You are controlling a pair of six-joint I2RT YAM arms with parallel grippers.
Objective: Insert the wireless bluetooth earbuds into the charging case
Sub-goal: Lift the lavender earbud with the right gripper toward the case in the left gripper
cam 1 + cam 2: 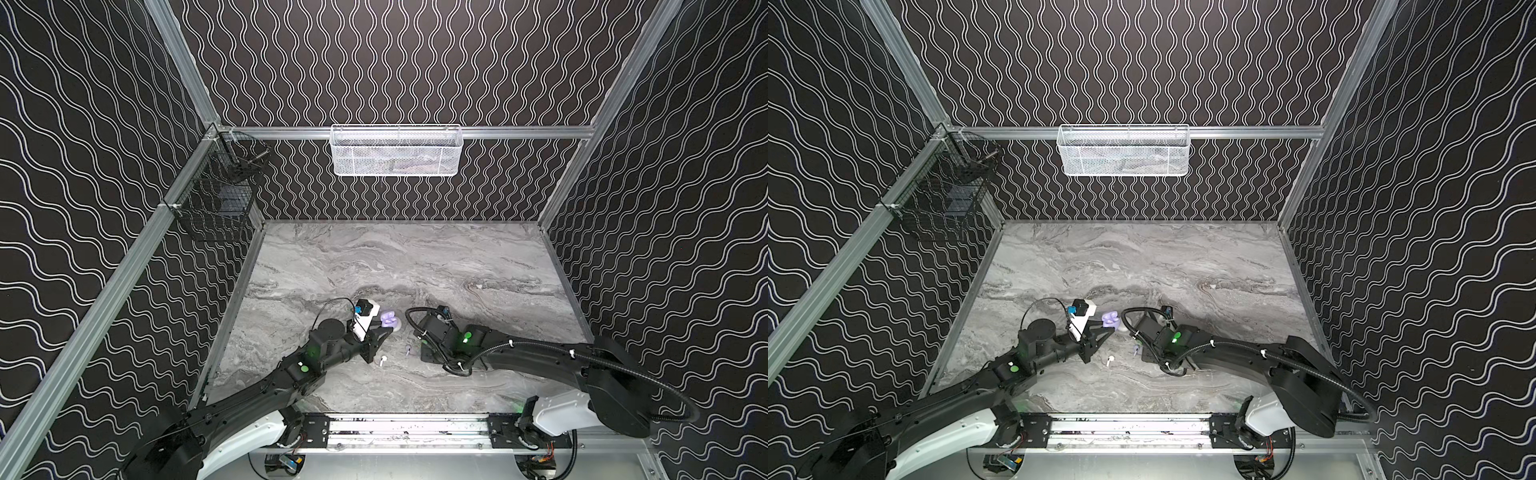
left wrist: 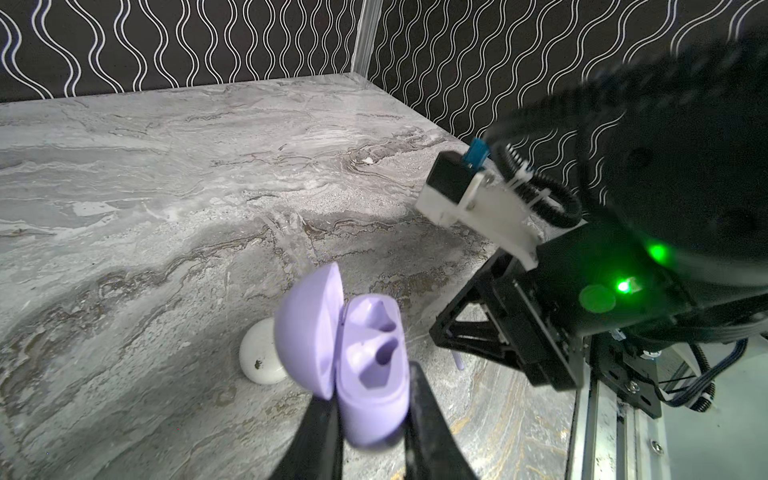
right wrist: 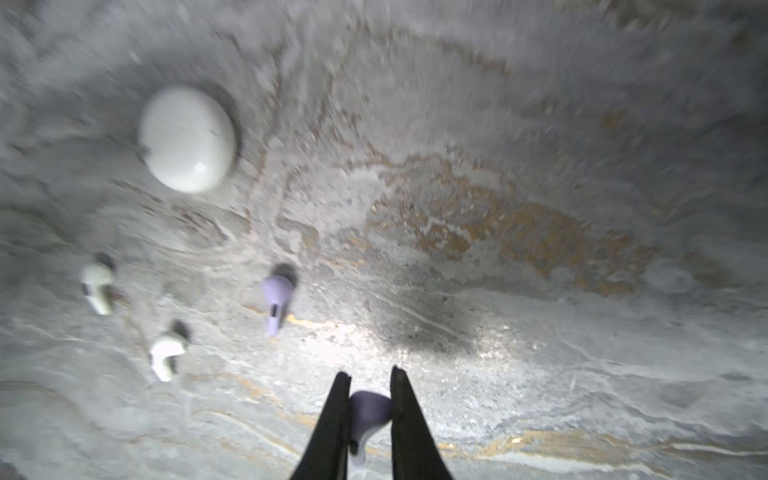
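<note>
My left gripper (image 2: 370,399) is shut on the body of the lilac charging case (image 2: 365,374), held above the table with its lid open and both wells empty. In both top views the case (image 1: 388,320) (image 1: 1111,319) sits at the left fingertips. My right gripper (image 3: 369,372) points down at the table, shut on a lilac earbud (image 3: 370,409) by its head. Another lilac earbud (image 3: 276,299) (image 1: 409,350) lies loose nearby. Two white earbuds (image 3: 97,286) (image 3: 166,353) lie further off; one (image 1: 381,360) shows in a top view.
A closed white round case (image 3: 187,139) (image 2: 259,357) rests on the marble table (image 1: 415,266) just behind the lilac case. A white mesh basket (image 1: 396,149) hangs on the back wall and a black wire basket (image 1: 220,195) on the left wall. The arms' rail (image 1: 407,428) runs along the front.
</note>
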